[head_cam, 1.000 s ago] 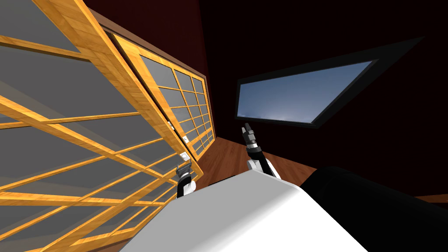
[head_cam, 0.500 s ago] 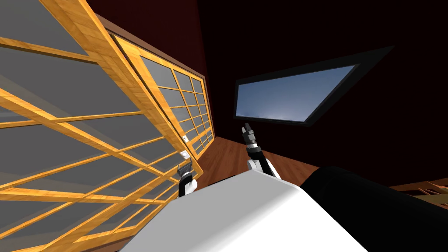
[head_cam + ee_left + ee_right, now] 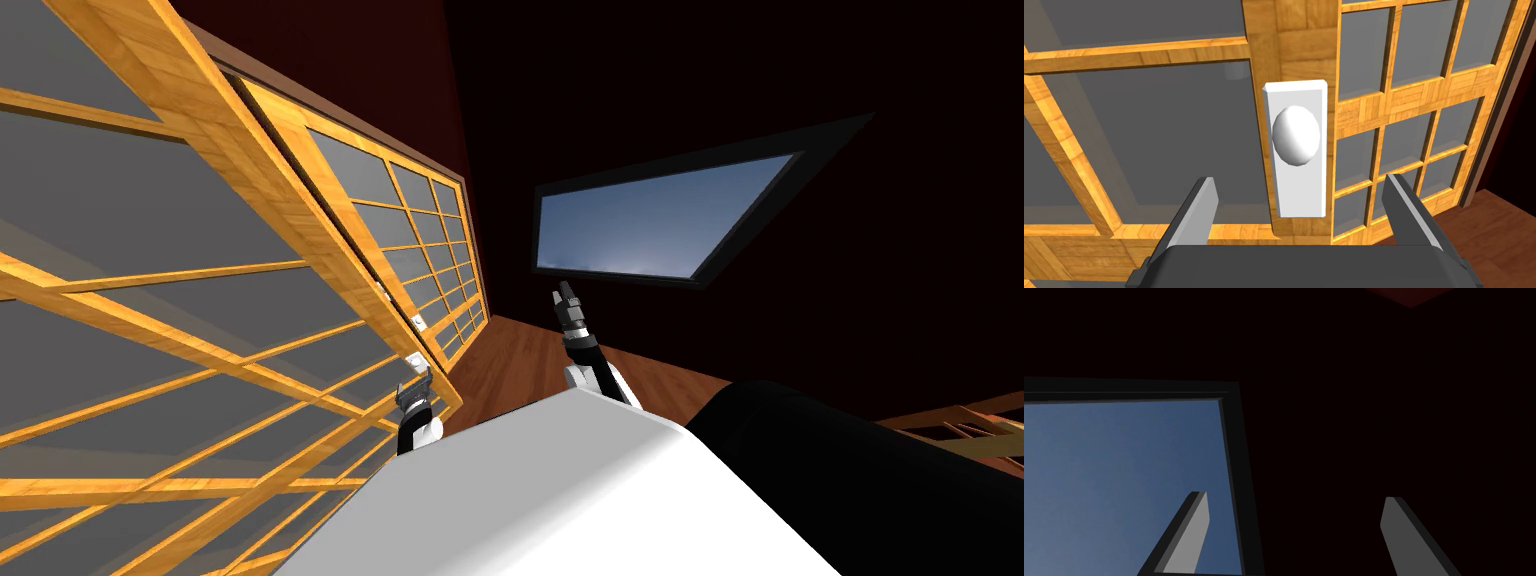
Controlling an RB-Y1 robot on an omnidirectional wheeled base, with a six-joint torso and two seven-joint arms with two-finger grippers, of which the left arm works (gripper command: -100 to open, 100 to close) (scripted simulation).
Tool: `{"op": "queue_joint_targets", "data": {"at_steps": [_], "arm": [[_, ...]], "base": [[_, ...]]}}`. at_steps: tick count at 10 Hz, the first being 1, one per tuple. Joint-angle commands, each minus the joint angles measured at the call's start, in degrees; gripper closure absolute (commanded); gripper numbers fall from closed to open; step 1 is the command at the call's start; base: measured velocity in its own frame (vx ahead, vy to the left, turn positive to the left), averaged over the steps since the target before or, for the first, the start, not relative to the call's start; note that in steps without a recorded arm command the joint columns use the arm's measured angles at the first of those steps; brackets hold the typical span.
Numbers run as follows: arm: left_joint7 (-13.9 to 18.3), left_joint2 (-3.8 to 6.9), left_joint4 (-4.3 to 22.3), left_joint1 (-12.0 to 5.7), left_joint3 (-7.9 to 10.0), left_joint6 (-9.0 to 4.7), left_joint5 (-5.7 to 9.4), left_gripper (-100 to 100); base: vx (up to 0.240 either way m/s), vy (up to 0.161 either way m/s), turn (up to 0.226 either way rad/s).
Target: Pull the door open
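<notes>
Fingers (image 3: 1199,210) of the left gripper (image 3: 1299,178) stand spread, 2 of them, pinching nothing and aimed at the door (image 3: 1289,30). 1 white egg-shaped knob (image 3: 1295,135) sits on 1 white upright plate (image 3: 1298,200) fixed to the door's wooden stile. The knob lies ahead of the fingers, in line with their gap and apart from both. The door is a wooden lattice with grey panes, cut off at the edges, so its pane count cannot be told. Just beyond it stands a 2nd leaf (image 3: 1424,100) of the same make. The right gripper (image 3: 566,292) is raised well apart from the door, its 2 fingers spread and holding nothing.
</notes>
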Motion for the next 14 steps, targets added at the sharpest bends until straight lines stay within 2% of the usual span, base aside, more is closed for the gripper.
{"op": "queue_joint_targets", "data": {"at_steps": [1,2,3,4,6,7,8,13,14], "arm": [[1.1,0.77,1.8,-0.73,-0.06,-0.53,0.01,-100],[1.1,0.77,1.8,-0.73,-0.06,-0.53,0.01,-100],[3.1,2.52,2.1,0.13,-0.07,-0.64,0.14,-100],[3.7,3.09,2.2,0.40,-0.07,-0.67,0.19,-100],[6.2,5.28,2.6,1.47,-0.08,-0.80,0.35,-100],[5.6,4.75,3.2,0.92,-0.19,-1.16,0.23,-100],[5.6,4.75,3.2,0.92,-0.19,-1.16,0.23,100],[5.6,4.75,3.2,0.92,-0.19,-1.16,0.23,100],[6.7,5.13,3.0,1.17,-1.25,-0.89,-0.36,100]], "base": [[0.142,0.015,-0.013],[0.062,0.006,0.001],[0.113,-0.010,-0.081],[0.175,0.003,-0.067],[0.166,0.018,-0.055],[0.080,0.017,-0.009],[-0.013,-0.003,0.008],[-0.015,-0.002,0.000],[-0.140,0.008,-0.091]]}}
